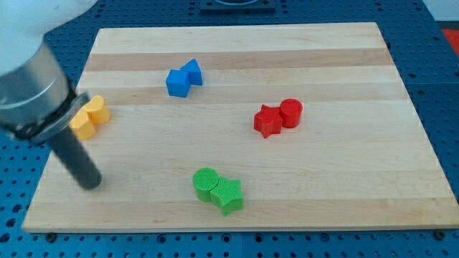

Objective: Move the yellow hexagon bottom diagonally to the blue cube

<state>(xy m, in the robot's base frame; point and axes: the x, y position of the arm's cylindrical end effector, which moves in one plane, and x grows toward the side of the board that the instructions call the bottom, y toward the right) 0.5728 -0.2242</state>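
Note:
Two yellow blocks sit touching near the board's left edge: a yellow hexagon (83, 125), partly hidden behind my rod, and a second yellow block (97, 110) up and to its right. A blue cube (176, 82) touches a second blue block (192, 72) at upper middle. My tip (90, 185) rests on the board below the yellow hexagon, far left of the green blocks.
A red star (267, 121) and a red cylinder (291, 112) touch at right of centre. A green cylinder (206, 183) and a green star (227, 195) touch near the bottom edge. The wooden board (344, 186) lies on a blue perforated table.

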